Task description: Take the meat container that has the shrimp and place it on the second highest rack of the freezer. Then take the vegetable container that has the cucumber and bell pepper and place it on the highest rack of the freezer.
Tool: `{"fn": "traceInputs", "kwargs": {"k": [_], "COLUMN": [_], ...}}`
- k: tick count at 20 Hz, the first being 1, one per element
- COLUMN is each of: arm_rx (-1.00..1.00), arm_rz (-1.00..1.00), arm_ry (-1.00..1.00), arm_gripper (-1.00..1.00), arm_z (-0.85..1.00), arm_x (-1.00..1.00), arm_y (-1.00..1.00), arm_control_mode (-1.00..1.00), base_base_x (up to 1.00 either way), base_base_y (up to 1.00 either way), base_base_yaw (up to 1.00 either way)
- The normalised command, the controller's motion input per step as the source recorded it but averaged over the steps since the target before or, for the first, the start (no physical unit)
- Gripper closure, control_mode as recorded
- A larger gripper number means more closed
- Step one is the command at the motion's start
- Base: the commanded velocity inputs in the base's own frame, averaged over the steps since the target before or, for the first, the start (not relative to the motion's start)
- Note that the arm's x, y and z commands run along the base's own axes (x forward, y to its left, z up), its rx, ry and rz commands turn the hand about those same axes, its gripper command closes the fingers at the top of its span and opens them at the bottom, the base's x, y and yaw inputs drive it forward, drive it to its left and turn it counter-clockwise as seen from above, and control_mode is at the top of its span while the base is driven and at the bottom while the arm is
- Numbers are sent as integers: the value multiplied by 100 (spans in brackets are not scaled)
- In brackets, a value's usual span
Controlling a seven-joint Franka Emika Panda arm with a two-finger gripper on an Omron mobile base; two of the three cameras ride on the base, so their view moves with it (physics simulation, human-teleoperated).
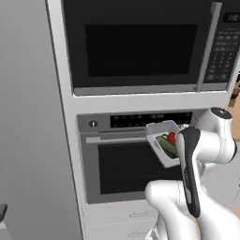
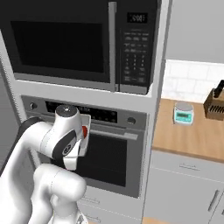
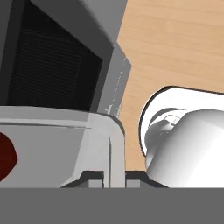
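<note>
Cucumber [image 1: 165, 145] beside bell pepper [image 1: 172, 138] in container [image 1: 161, 128] — before oven [image 1: 126, 159], below microwave [image 1: 140, 42].

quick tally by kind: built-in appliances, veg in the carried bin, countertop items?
Appliances: 2, black microwave, stainless wall oven
Vegetables: 2, dark green cucumber, red bell pepper
Countertop: 2, teal kitchen scale, wooden knife block
Total: 6
</note>
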Motion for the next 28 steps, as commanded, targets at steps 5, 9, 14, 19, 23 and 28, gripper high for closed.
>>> {"fn": "traceInputs", "kwargs": {"k": [5, 9, 14, 19, 23, 28], "arm_rx": [0, 0, 0, 0, 0, 0], "arm_rz": [0, 0, 0, 0, 0, 0], "arm_ry": [0, 0, 0, 0, 0, 0], "arm_gripper": [100, 100, 100, 100, 100, 100], "arm_z": [0, 0, 0, 0, 0, 0], "arm_x": [0, 0, 0, 0, 0, 0], "arm_y": [0, 0, 0, 0, 0, 0], "arm_control_mode": [100, 100, 100, 100, 100, 100], "base_base_x": [0, -17, -44, -31, -1, 4], "base_base_y": [100, 100, 100, 100, 91, 45], "base_base_yaw": [0, 0, 0, 0, 0, -3]}}
